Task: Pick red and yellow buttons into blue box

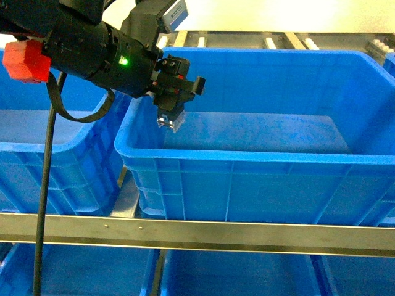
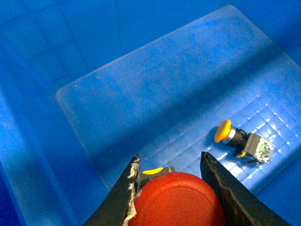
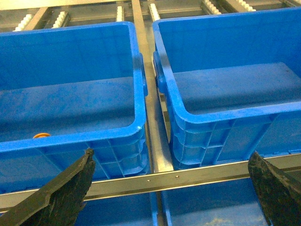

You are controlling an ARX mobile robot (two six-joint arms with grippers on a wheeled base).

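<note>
My left gripper (image 1: 170, 117) hangs over the left part of the big blue box (image 1: 259, 159), shut on the red button (image 2: 176, 200). The red cap fills the space between the two fingers in the left wrist view, and the clear base (image 1: 168, 122) points down in the head view. On the box floor (image 2: 160, 99) below lies the yellow button (image 2: 240, 139), tipped on its side and well apart from the fingers. In the right wrist view its yellow cap (image 3: 41, 135) peeks over the near wall of the left box (image 3: 70, 141). My right gripper (image 3: 171, 155) stands wide open and holds nothing.
A second blue box (image 1: 37, 132) stands to the left, and another (image 3: 225, 80) beside it in the right wrist view. A steel rail (image 1: 203, 234) runs across the front, with more blue bins (image 1: 234, 274) below. Roller tracks (image 1: 290, 41) lie behind.
</note>
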